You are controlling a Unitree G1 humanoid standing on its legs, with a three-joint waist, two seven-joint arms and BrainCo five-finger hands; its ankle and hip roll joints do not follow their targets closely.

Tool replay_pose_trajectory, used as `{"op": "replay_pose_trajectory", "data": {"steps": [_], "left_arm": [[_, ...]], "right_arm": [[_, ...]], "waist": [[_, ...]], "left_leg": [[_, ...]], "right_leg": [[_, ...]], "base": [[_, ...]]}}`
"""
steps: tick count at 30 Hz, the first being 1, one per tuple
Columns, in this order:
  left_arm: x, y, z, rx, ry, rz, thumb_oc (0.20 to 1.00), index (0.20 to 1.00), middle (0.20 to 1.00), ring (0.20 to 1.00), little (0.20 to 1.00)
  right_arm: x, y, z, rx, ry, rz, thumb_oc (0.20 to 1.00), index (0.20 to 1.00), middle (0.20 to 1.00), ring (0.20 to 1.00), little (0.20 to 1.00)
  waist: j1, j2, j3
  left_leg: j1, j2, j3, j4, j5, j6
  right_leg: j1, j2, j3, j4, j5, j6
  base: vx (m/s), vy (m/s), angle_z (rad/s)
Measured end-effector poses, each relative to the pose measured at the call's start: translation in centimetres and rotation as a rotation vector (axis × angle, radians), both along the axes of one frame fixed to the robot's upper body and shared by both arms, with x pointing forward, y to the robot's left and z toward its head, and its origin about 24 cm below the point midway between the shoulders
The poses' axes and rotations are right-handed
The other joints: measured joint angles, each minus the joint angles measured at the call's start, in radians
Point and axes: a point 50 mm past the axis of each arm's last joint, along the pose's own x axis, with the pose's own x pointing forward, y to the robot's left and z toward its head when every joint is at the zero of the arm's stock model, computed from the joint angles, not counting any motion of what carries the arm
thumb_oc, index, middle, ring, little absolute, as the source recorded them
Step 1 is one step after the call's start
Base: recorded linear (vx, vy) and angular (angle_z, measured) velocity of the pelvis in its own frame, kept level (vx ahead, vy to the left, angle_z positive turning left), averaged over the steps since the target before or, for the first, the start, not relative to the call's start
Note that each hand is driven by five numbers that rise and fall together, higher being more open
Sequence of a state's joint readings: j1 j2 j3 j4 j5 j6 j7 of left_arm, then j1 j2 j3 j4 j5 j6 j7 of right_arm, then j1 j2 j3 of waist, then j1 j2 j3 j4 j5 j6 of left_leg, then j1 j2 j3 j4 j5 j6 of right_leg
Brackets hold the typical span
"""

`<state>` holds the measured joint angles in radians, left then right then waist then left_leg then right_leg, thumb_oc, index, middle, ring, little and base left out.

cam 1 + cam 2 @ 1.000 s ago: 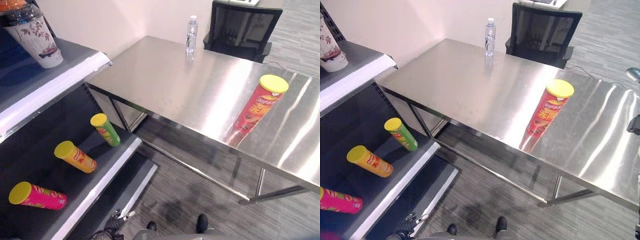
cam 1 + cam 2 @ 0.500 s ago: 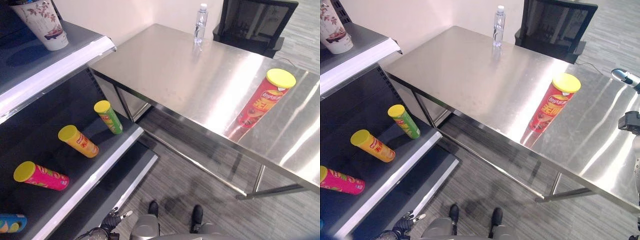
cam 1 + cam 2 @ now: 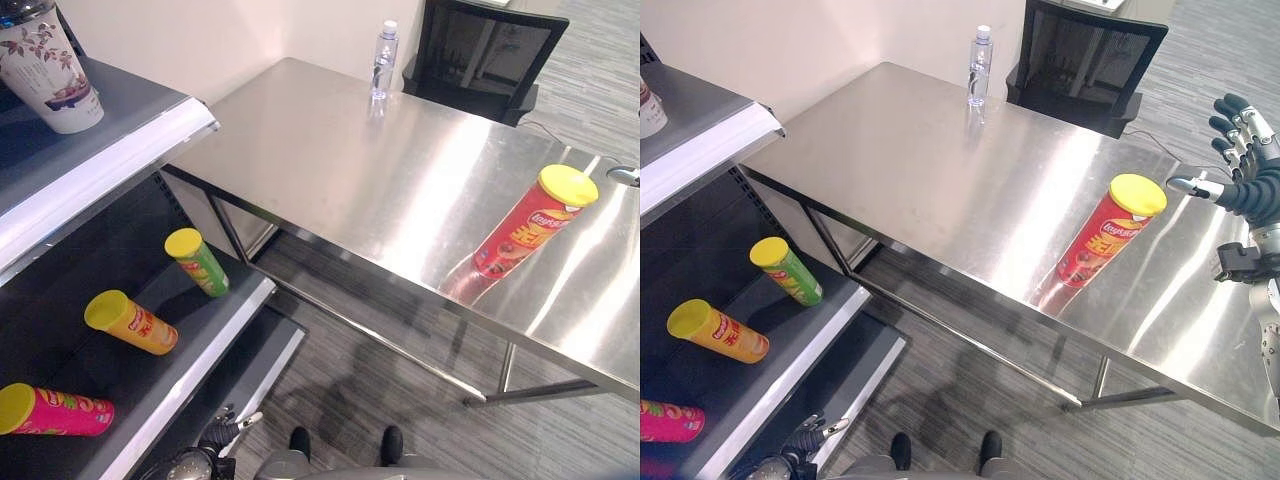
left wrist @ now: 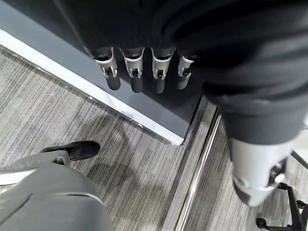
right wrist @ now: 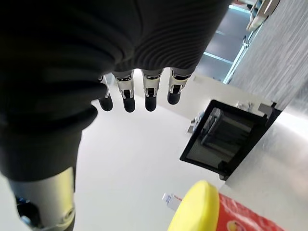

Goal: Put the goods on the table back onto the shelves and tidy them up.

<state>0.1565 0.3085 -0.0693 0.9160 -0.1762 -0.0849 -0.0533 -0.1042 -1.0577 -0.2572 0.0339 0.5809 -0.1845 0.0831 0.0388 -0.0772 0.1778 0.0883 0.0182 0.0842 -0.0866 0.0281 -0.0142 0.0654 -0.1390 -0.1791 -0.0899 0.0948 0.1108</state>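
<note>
A red chip can with a yellow lid (image 3: 526,224) stands on the steel table (image 3: 330,150) near its right end. My right hand (image 3: 1248,175) hovers open over the table just right of that can, with nothing in it. In the right wrist view its fingers (image 5: 137,91) are beside the can's yellow lid (image 5: 196,209). On the middle shelf (image 3: 190,345) stand a green can (image 3: 197,261), an orange can (image 3: 130,322) and a pink can (image 3: 55,410). My left hand (image 3: 210,445) hangs low by the shelf's foot, its fingers (image 4: 134,70) straight and empty.
A clear water bottle (image 3: 381,62) stands at the table's far edge. A black office chair (image 3: 482,60) sits behind it. A patterned paper cup (image 3: 52,72) rests on the top shelf (image 3: 110,160). Grey striped floor (image 3: 380,390) lies between shelf and table.
My right hand has come further into sight at the right, beside the red can. The camera has shifted, so the whole scene has moved slightly.
</note>
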Motion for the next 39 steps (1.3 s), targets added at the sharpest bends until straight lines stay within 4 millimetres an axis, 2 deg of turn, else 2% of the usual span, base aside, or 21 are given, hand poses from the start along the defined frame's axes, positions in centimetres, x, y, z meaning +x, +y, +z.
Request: {"op": "replay_pose_trajectory", "data": {"steps": [4, 9, 12, 14, 23, 28, 35, 39], "left_arm": [[-0.6, 0.1, -0.2, -0.003, 0.019, 0.004, 1.000, 1.000, 1.000, 1.000, 1.000], [-2.0, 0.2, -0.6, -0.004, 0.068, 0.016, 1.000, 1.000, 1.000, 1.000, 1.000], [-4.1, 0.4, -1.1, -0.006, 0.125, 0.032, 1.000, 1.000, 1.000, 1.000, 1.000], [-4.9, 0.4, -1.2, -0.011, 0.151, 0.037, 1.000, 1.000, 1.000, 1.000, 1.000], [-3.9, 0.2, -1.0, -0.013, 0.116, 0.027, 1.000, 1.000, 1.000, 1.000, 1.000], [-4.1, 0.2, -1.1, -0.012, 0.121, 0.028, 1.000, 1.000, 1.000, 1.000, 1.000], [-3.7, 0.0, -1.0, -0.018, 0.108, 0.014, 1.000, 1.000, 1.000, 1.000, 1.000], [-3.7, 0.0, -1.0, -0.017, 0.106, 0.014, 1.000, 1.000, 1.000, 1.000, 1.000]], "right_arm": [[0.5, 0.7, -0.9, -0.035, 0.073, 0.046, 1.000, 1.000, 1.000, 1.000, 1.000], [0.4, 0.7, -1.0, -0.061, 0.121, 0.067, 1.000, 1.000, 1.000, 1.000, 1.000], [-0.5, 0.3, -1.9, -0.126, 0.213, 0.074, 1.000, 1.000, 1.000, 1.000, 1.000], [-0.7, 0.1, -2.3, -0.156, 0.257, 0.077, 1.000, 1.000, 1.000, 1.000, 1.000], [-0.7, -0.5, -2.9, -0.243, 0.307, 0.020, 1.000, 1.000, 1.000, 1.000, 1.000], [-0.6, -1.8, -3.7, -0.238, 0.349, -0.040, 1.000, 1.000, 1.000, 1.000, 1.000], [0.1, -0.6, -5.5, -0.200, 0.419, 0.030, 1.000, 1.000, 1.000, 1.000, 1.000], [0.6, -0.6, -5.1, -0.177, 0.404, 0.038, 1.000, 1.000, 1.000, 1.000, 1.000]], "waist": [[0.003, -0.005, -0.010], [0.001, -0.019, -0.025], [0.008, -0.035, -0.039], [0.008, -0.040, -0.042], [0.005, -0.034, -0.046], [0.007, -0.032, -0.046], [0.021, -0.029, -0.045], [0.026, -0.030, -0.045]], "left_leg": [[0.000, 0.001, -0.002, -0.001, -0.003, -0.005], [-0.019, 0.002, -0.019, -0.007, -0.006, -0.008], [-0.022, 0.003, -0.026, -0.006, -0.005, -0.009], [-0.023, 0.002, -0.027, -0.001, 0.002, -0.013], [-0.019, 0.001, -0.029, -0.001, 0.004, -0.011], [-0.033, 0.000, -0.047, -0.001, 0.004, -0.012], [-0.034, 0.000, -0.050, -0.001, 0.005, -0.012], [-0.034, 0.000, -0.052, -0.001, 0.005, -0.012]], "right_leg": [[0.002, -0.001, -0.001, 0.000, -0.004, 0.001], [-0.005, -0.001, -0.016, -0.005, -0.014, 0.008], [-0.003, -0.001, -0.027, -0.005, -0.016, 0.007], [-0.003, -0.002, -0.029, -0.005, -0.012, 0.001], [-0.001, -0.002, -0.034, -0.004, -0.012, 0.001], [-0.002, -0.004, -0.051, -0.005, -0.013, 0.001], [-0.003, -0.004, -0.054, -0.005, -0.013, 0.001], [-0.003, -0.004, -0.057, -0.005, -0.015, 0.002]], "base": [[0.00, 0.000, 0.00], [0.00, -0.013, 0.09], [0.00, -0.008, 0.11], [0.00, -0.004, 0.04], [0.00, 0.000, 0.01], [0.00, 0.004, 0.10], [0.00, 0.000, 0.01], [0.00, 0.000, 0.00]]}}
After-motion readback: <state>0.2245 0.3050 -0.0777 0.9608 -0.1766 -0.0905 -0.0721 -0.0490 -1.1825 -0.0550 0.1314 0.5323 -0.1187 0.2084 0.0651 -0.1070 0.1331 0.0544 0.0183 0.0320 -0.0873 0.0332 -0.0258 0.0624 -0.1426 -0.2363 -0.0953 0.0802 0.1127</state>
